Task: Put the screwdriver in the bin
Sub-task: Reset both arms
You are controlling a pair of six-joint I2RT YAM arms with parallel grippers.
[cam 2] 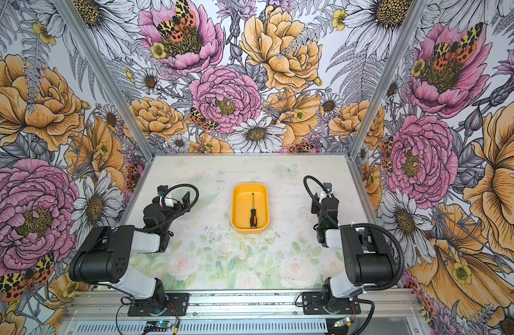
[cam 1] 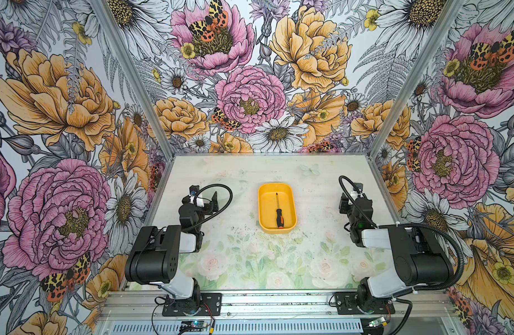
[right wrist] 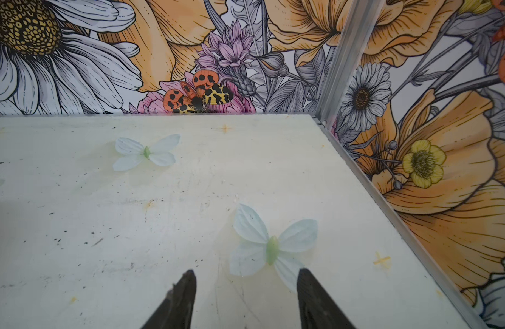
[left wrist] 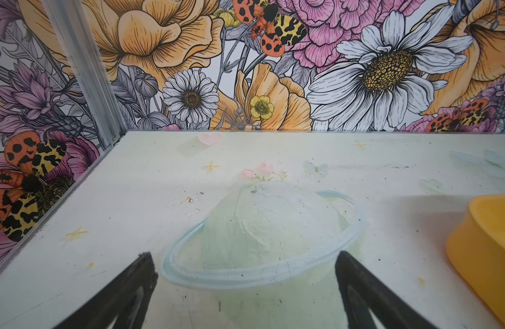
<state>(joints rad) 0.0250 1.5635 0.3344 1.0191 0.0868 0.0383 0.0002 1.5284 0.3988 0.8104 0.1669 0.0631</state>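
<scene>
In both top views the yellow-orange bin (cam 1: 287, 203) (cam 2: 260, 203) sits in the middle of the table. The screwdriver (cam 1: 279, 217) (cam 2: 253, 217) lies flat inside it, black-and-orange handle toward the front, thin shaft pointing to the back. My left gripper (left wrist: 244, 255) (cam 1: 206, 203) hovers well left of the bin, open and empty; the left wrist view catches a corner of the bin (left wrist: 485, 242). My right gripper (right wrist: 246, 272) (cam 1: 348, 200) is off to the bin's right, jaws apart over bare tabletop with nothing between them.
Flower-printed walls with metal corner posts (cam 1: 168, 150) (cam 1: 371, 150) close in the table on three sides. The tabletop (cam 1: 250, 255) carries printed pictures, among them a ringed planet (left wrist: 262, 233) and pale butterflies (right wrist: 271, 250).
</scene>
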